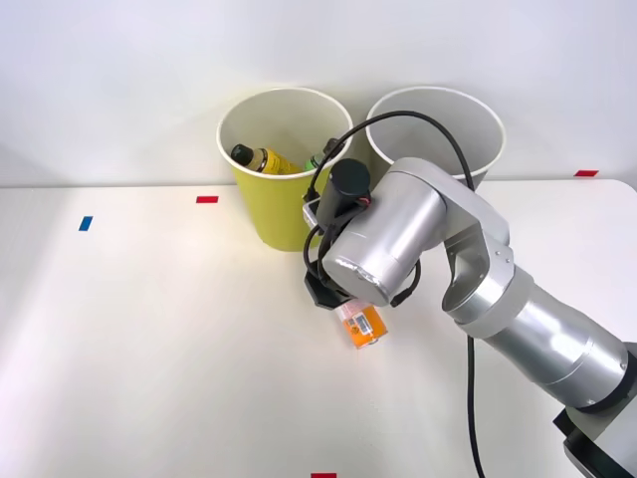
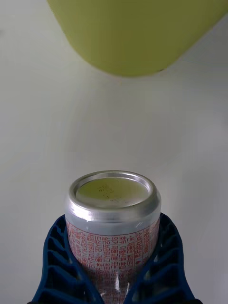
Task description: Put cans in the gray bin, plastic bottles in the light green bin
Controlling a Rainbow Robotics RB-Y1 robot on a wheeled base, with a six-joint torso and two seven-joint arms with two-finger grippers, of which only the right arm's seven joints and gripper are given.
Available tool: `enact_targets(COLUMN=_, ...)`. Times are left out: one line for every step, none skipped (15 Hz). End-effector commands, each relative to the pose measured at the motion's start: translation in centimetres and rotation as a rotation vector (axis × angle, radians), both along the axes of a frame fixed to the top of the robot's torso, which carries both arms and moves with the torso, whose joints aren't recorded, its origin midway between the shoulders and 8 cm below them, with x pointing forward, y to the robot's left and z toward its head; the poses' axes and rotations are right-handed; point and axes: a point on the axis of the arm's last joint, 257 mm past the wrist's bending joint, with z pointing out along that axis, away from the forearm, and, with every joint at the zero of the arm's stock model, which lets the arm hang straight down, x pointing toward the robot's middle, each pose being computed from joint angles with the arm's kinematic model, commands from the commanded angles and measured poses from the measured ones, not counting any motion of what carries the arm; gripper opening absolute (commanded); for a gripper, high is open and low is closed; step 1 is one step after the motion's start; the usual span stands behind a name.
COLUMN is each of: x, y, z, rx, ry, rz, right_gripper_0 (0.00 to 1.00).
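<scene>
The white table [image 1: 149,349] spreads under the right arm [image 1: 518,309]. Beyond the right gripper [image 2: 114,280] stands the light green bin [image 1: 274,214], with the gray bin [image 1: 468,149] just beside it, farther to the robot's right. Inside the green bin lie the plastic bottles [image 1: 261,159] (dark caps up against the white wall). The blue ribbed fingers [image 2: 59,266] press both sides of the can [image 2: 113,223], gripping it. The can is held above the table near the green bin, silver end facing that bin.
</scene>
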Motion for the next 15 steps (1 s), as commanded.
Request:
enact_targets(x=0.3, y=-0.9, z=1.9, rx=0.051, ry=-0.112, rz=-0.036, right_gripper_0=0.00)
enact_targets(x=0.2, y=-1.4, z=2.5, rx=0.068, ry=-0.174, rz=-0.055, right_gripper_0=0.00)
enact_targets(x=0.1, y=-1.7, z=3.4, rx=0.091, ry=-0.235, rz=-0.073, right_gripper_0=0.00)
enact_targets(x=-0.2, y=-2.0, z=4.3, rx=0.116, ry=-0.292, rz=-0.091, right_gripper_0=0.00)
enact_targets(x=-0.6, y=-2.5, z=5.0, rx=0.137, ry=-0.338, rz=-0.113, right_gripper_0=0.00)
enact_targets(x=-1.1, y=-3.0, z=5.7, rx=0.150, ry=-0.373, rz=-0.129, right_gripper_0=0.00)
enact_targets(x=-1.5, y=-3.8, z=6.5, rx=0.157, ry=-0.406, rz=-0.150, right_gripper_0=0.00)
enact_targets(x=-2.0, y=-4.3, z=6.9, rx=0.164, ry=-0.428, rz=-0.166, right_gripper_0=0.00)
enact_targets(x=-2.6, y=-5.2, z=7.9, rx=0.179, ry=-0.466, rz=-0.192, right_gripper_0=0.00)
enact_targets(x=-3.1, y=-5.8, z=8.5, rx=0.190, ry=-0.492, rz=-0.209, right_gripper_0=0.00)
enact_targets(x=-3.5, y=-6.5, z=9.0, rx=0.201, ry=-0.514, rz=-0.227, right_gripper_0=0.00)
enact_targets(x=-4.1, y=-7.3, z=9.7, rx=0.212, ry=-0.545, rz=-0.247, right_gripper_0=0.00)
enact_targets(x=-4.6, y=-7.8, z=10.2, rx=0.225, ry=-0.566, rz=-0.258, right_gripper_0=0.00)
enact_targets(x=-4.8, y=-8.1, z=10.8, rx=0.241, ry=-0.592, rz=-0.266, right_gripper_0=0.00)
enact_targets(x=-5.0, y=-8.5, z=11.9, rx=0.270, ry=-0.637, rz=-0.278, right_gripper_0=0.00)
